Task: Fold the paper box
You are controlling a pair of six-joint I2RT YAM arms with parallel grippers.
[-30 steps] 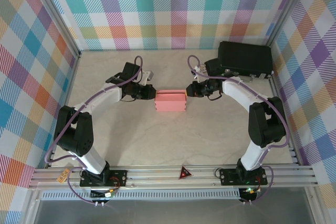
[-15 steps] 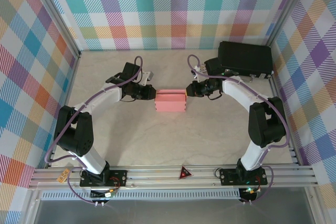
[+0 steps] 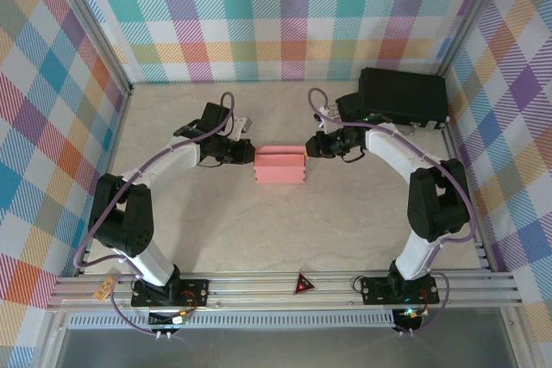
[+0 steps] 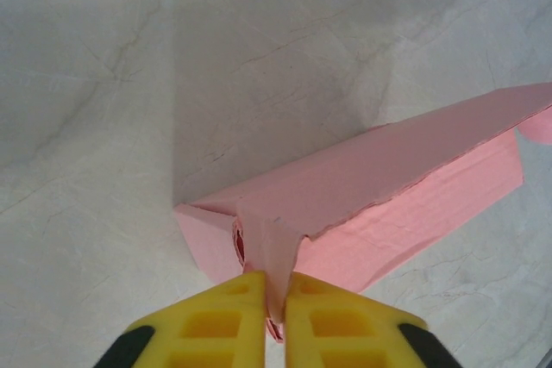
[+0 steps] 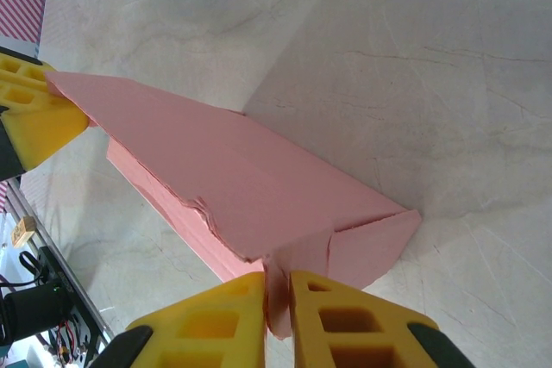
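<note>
Sitting with its long side running left to right, the paper box (image 3: 280,166) rests on the pale marbled surface (image 3: 259,239). It lies about midway between the left and right edges, somewhat nearer the far edge than the near one. It is salmon-pink card, shallow and rectangular. Both wrist views show a broad flat pink panel running its full length, with a lower side wall beneath it. The card edge along that wall looks rough and slightly torn in places.

The left arm reaches in from the left side. The left fingers (image 4: 228,321) are yellow and drawn close together, pinching a thin pink flap at the left end of the box. The flap stands upright in the narrow slot between them, creased where it meets the end wall.

The right arm reaches in from the right side. The right fingers (image 5: 332,316) are also yellow and nearly touching, clamped on a thin flap at the right end of the box. A folded triangular corner of card lies just beside that flap. At the far end of the box in the right wrist view, a yellow finger of the left arm touches the tip of the pink panel.

A black case (image 3: 404,96) sits in the far right corner, well apart from the box and just behind the right arm's wrist. A red triangular marker (image 3: 303,283) sits on the metal rail (image 3: 259,290) along the near edge, between the two arm bases. Checked walls (image 3: 285,15) enclose the other three sides.
</note>
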